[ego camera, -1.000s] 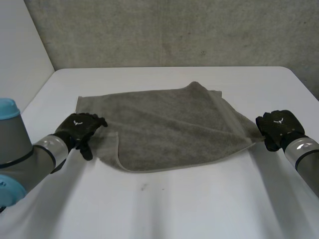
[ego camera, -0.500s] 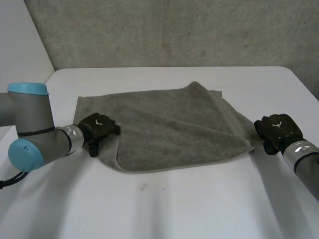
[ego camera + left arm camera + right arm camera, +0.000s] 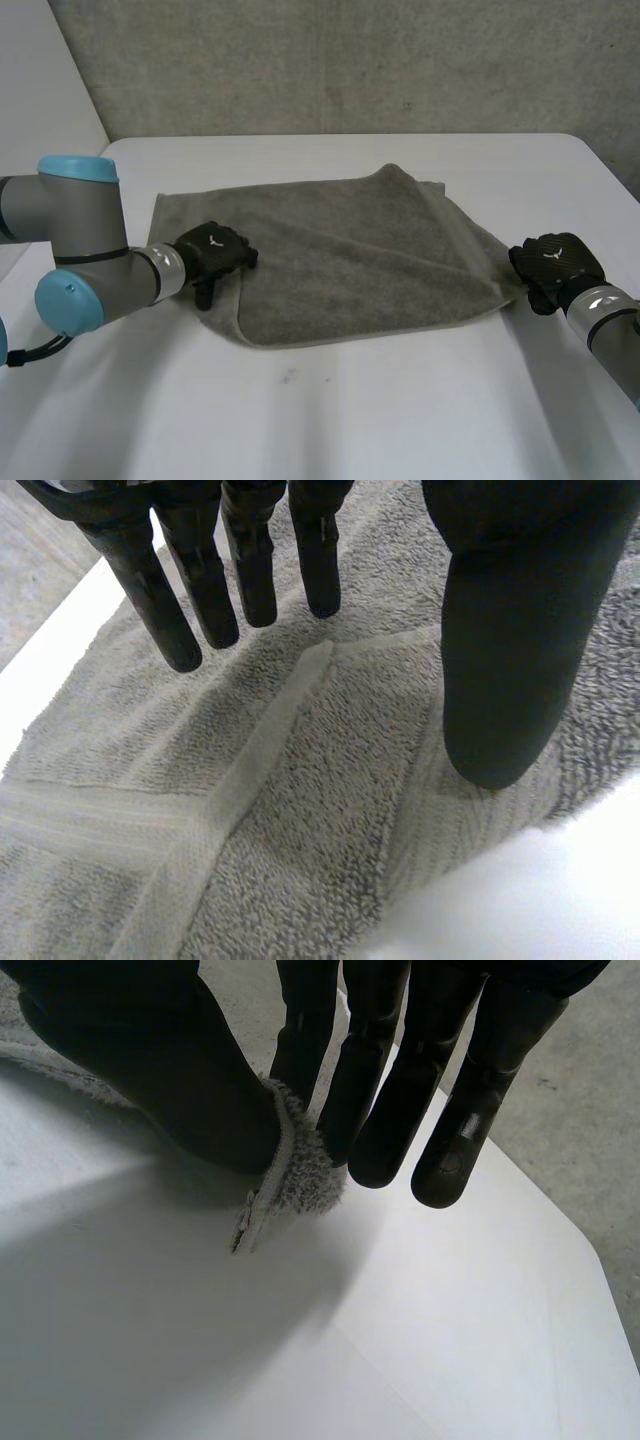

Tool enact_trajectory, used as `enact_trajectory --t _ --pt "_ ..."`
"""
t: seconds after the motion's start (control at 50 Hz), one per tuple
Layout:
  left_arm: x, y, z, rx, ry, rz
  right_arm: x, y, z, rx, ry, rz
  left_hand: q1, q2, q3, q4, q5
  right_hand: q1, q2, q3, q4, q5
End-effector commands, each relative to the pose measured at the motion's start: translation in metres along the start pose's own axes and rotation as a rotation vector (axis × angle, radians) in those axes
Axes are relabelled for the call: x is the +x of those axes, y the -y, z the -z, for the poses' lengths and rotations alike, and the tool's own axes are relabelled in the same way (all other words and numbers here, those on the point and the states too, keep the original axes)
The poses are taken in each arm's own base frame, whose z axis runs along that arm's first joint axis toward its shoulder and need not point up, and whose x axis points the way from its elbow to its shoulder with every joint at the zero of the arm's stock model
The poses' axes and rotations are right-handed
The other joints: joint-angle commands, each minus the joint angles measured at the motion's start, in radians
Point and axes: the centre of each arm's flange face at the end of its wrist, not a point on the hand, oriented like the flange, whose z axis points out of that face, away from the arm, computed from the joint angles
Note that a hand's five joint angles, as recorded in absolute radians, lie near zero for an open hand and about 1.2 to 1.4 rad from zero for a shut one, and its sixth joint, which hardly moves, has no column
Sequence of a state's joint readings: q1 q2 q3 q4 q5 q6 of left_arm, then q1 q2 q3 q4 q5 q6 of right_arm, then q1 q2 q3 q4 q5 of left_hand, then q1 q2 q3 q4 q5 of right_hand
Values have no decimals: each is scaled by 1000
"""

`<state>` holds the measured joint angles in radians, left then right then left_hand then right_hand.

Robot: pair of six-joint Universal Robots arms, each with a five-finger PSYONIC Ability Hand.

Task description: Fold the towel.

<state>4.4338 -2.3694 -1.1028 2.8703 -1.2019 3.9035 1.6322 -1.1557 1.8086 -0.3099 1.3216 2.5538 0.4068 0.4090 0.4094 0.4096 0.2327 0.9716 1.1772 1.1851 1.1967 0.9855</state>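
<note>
A grey towel (image 3: 350, 260) lies partly folded on the white table (image 3: 400, 400), its upper layer ending in a hemmed edge near the left. My left hand (image 3: 212, 250) hovers over that edge at the towel's front left. In the left wrist view its fingers (image 3: 250, 570) are straight and spread from the thumb (image 3: 500, 680), just above the towel's hem (image 3: 270, 740), holding nothing. My right hand (image 3: 552, 265) is at the towel's right corner. In the right wrist view the thumb (image 3: 200, 1080) and fingers pinch that towel corner (image 3: 295, 1175).
A grey concrete wall (image 3: 350, 60) stands behind the table's far edge. The table's right edge (image 3: 560, 1230) runs close beside my right hand. White table surface lies in front of the towel.
My left arm has swung inward and the left hand has moved right, from beside the towel onto its left folded edge. The right hand has barely moved and keeps its pinch.
</note>
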Motion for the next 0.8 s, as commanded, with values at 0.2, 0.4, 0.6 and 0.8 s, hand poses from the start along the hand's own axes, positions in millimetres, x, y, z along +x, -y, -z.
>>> enact_trajectory --t 0.2,0.4,0.6,0.8 --pt "0 -5 7 -42 -16 18 0 -1 0 -1 2 -1 218 216 215 215 217 425 219 211 200 236" --pt "-4 -11 10 -105 27 25 -1 -1 0 -2 3 0 226 224 224 224 226 425 219 211 200 236" --pt "-7 -6 22 -109 43 25 -1 -1 1 -4 3 0 294 292 291 291 294 425 219 211 200 236" --pt "-4 -3 41 -124 58 27 -1 -1 1 -4 3 0 294 292 291 291 294 425 219 211 200 236"
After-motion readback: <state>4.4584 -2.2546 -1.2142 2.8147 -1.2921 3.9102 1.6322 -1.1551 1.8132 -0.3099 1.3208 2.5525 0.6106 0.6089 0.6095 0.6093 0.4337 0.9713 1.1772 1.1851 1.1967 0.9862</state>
